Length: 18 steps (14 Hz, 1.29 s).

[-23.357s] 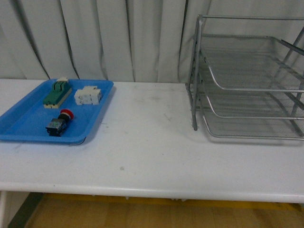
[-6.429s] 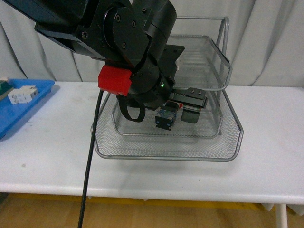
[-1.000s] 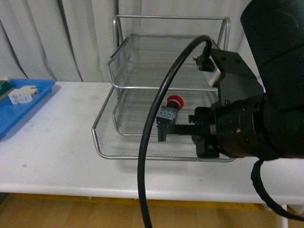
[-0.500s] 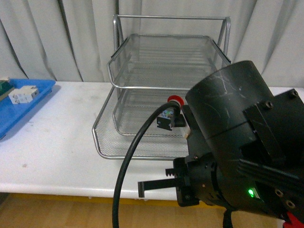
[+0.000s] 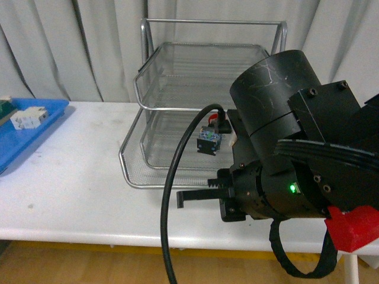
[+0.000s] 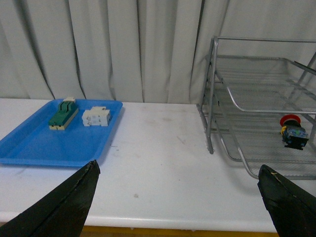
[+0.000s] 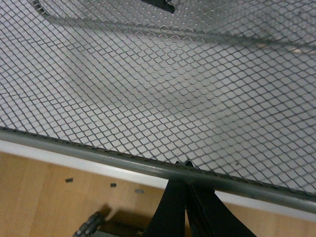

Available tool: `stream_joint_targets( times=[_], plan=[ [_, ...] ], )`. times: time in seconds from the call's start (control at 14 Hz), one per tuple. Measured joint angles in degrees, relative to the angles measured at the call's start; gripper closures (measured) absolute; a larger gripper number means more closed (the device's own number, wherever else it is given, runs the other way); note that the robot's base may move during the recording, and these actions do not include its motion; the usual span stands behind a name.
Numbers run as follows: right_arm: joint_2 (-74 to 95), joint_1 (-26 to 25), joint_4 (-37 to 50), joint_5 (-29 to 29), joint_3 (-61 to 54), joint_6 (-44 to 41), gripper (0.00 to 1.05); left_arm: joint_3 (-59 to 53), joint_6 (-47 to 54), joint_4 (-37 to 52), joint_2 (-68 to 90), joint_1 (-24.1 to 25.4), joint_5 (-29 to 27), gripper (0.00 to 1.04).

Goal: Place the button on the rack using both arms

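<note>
Since half a second before, our right pincer (image 7: 186, 190) had drawn back, clenched empty at the rack's (image 5: 155, 59) front rim; left pincer (image 6: 177, 197) hung released over the tabletop (image 6: 158, 163); the button (image 6: 293, 132) sat in the rack, placement seemingly done.

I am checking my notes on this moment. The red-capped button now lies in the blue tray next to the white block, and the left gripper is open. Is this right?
Not quite. The button lies in the wire rack, not in the blue tray; the left wrist view shows it there. The white block is in that tray beside a green switch block. The left gripper is indeed open.
</note>
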Motion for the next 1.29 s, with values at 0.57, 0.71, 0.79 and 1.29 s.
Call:
stream_joint_targets(
  times=[0.57,0.71,0.79,1.29],
  plan=[
    [4.92,-5.6,-1.79,0.52,9.73,-1.81,1.03,0.0,0.0,0.0,0.0,0.0,0.0,0.07],
    [9.33,-8.39,-3.98,1.05,14.93,-2.75,1.03,0.0,0.0,0.02,0.0,0.0,0.0,0.07],
    [9.84,-8.96,-4.28,1.09,16.04,-2.99,1.03,0.0,0.0,0.02,0.0,0.0,0.0,0.07],
    [12.07,-12.28,-4.57,0.74,19.41,-3.48,1.03,0.0,0.0,0.0,0.0,0.0,0.0,0.07]
  ],
)
